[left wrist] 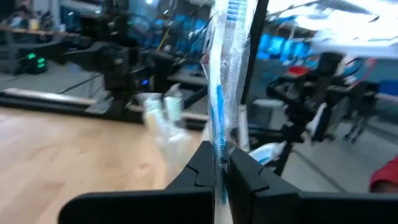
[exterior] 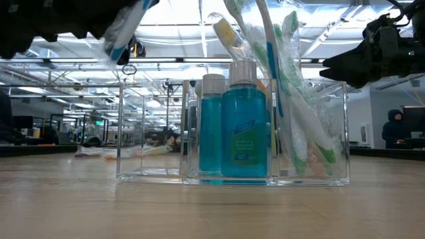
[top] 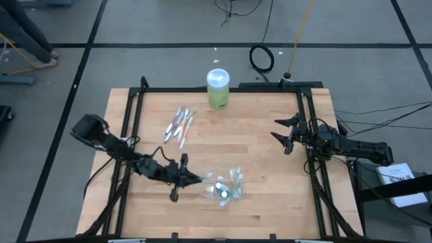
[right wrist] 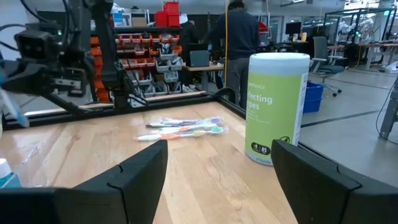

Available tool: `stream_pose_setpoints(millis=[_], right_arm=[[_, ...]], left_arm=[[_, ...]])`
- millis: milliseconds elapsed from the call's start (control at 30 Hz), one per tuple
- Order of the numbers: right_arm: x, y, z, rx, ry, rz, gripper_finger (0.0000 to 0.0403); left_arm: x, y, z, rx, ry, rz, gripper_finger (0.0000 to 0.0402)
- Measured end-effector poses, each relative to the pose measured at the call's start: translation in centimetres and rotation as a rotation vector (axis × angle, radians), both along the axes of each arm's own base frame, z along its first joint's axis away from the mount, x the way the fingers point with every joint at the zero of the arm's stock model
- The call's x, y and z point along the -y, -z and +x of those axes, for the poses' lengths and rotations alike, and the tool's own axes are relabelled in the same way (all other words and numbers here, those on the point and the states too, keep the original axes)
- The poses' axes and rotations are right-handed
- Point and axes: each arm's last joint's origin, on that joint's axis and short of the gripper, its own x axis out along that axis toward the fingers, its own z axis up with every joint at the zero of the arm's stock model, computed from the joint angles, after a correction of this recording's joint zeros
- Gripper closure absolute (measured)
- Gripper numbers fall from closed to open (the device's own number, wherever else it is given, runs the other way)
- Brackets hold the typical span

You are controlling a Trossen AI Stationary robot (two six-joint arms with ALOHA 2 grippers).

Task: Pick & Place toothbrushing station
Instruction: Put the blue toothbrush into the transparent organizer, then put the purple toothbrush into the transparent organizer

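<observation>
The toothbrushing station (top: 226,187) is a clear box (exterior: 232,133) on the table's near middle. It holds two blue bottles (exterior: 242,126) and several wrapped toothbrushes (exterior: 292,99) that stand leaning in its right compartment. My left gripper (top: 194,177) is just left of it, above the table, shut on one wrapped toothbrush (left wrist: 227,87). A loose bunch of toothbrushes (top: 179,125) lies flat on the far left part of the table. My right gripper (top: 282,133) waits open at the right side, with nothing between its fingers (right wrist: 219,149). My left gripper pinches the wrapped toothbrush (left wrist: 219,146) between its two fingers, which lie across it and come about level from the table's left. The brush is lifted clear of the table. One white and blue end (exterior: 123,36) sticks out beyond the fingers toward the station.
A green and white canister (top: 217,89) stands upright at the table's far edge, also seen in the right wrist view (right wrist: 277,106). A black frame (top: 223,88) runs round the table's edges. Bare wood lies between the station and the right arm.
</observation>
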Motion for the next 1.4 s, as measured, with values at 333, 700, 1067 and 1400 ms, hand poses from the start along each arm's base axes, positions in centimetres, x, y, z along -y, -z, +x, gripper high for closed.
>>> stream_pose_setpoints(millis=[333, 700, 1067, 1400], right_arm=[[0.0, -0.1, 0.0, 0.004, 0.0, -0.001, 0.0124], [0.0, -0.1, 0.0, 0.006, 0.0, -0.001, 0.0124], [0.0, -0.1, 0.0, 0.006, -0.001, -0.001, 0.0124], [0.0, -0.1, 0.0, 0.007, 0.0, -0.001, 0.0124]], left_arm=[[1.0, 3.5, 3.3, 0.029, -0.01, -0.05, 0.0396], [1.2, 5.3, 5.5, -0.017, -0.015, -0.078, 0.0388], [1.0, 5.7, 5.5, -0.054, -0.062, -0.045, 0.0289], [1.1, 5.3, 5.5, -0.006, -0.057, -0.01, 0.0226]])
